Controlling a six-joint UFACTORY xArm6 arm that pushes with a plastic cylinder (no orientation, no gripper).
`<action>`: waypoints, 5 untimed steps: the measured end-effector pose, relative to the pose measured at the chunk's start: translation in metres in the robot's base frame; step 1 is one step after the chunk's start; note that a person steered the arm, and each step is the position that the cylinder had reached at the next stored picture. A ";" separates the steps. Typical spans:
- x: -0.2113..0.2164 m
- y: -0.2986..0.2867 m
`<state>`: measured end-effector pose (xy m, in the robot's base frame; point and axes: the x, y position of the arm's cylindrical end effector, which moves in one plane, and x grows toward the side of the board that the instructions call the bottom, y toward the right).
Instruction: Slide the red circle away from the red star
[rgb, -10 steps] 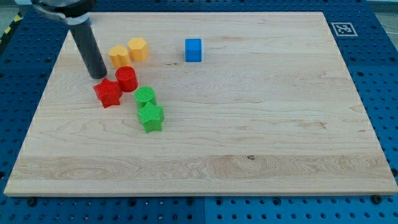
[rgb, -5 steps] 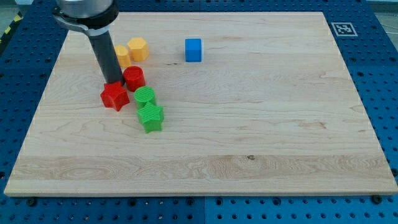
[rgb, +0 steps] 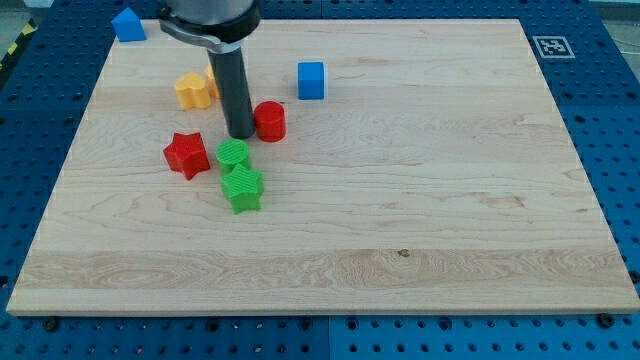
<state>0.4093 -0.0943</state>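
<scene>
The red circle (rgb: 270, 121) is seen just right of my tip (rgb: 241, 134), seemingly touching it. It stands upright, apart from the red star (rgb: 186, 154); nothing is grasped

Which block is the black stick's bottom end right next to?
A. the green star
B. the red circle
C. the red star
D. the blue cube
B: my tip sits right against the view's left side of the red circle, while the red star lies apart, toward the view's lower left.
</scene>
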 end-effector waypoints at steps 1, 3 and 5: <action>-0.006 0.018; -0.010 0.065; -0.010 0.115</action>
